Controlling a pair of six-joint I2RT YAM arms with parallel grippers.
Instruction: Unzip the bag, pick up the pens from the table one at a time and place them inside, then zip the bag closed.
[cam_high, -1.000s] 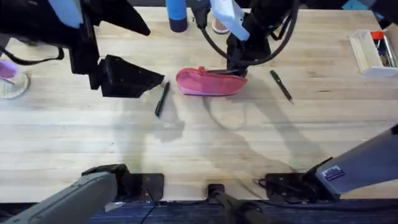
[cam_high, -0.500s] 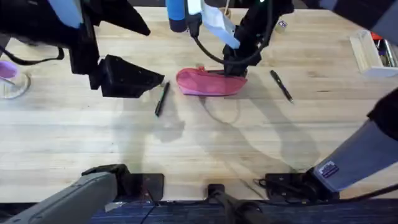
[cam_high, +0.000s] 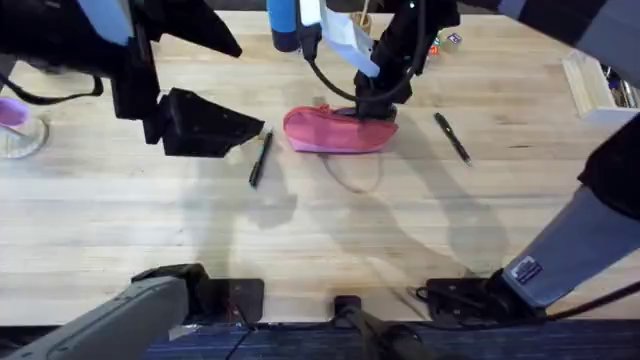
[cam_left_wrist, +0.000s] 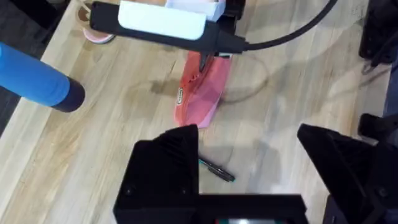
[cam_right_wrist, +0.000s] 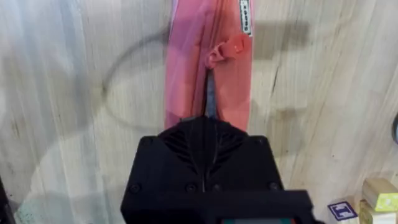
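The pink bag (cam_high: 335, 132) lies at the table's (cam_high: 320, 230) back middle. My right gripper (cam_high: 374, 106) comes down on its right end, fingers shut and pushing into the open zipper. In the right wrist view the bag (cam_right_wrist: 186, 68) shows a short dark gap in the zipper between my fingers (cam_right_wrist: 208, 134) and the reddish pull (cam_right_wrist: 227, 48). One pen (cam_high: 260, 158) lies left of the bag, another pen (cam_high: 452, 137) to its right. My left gripper (cam_high: 215, 125) hovers open left of the bag, above the left pen (cam_left_wrist: 216, 169). The bag (cam_left_wrist: 202, 93) lies beyond it.
A blue cylinder (cam_high: 283, 25) stands behind the bag. A clear cup (cam_high: 15, 128) sits at the left edge. A white box (cam_high: 598, 85) of markers and sticks is at the far right. Small blocks (cam_high: 447, 40) lie at the back. The front half of the table is bare wood.
The right arm's upper links have swung further into view at the right, while its gripper stays at the bag's right end. The left arm and both pens have not moved.
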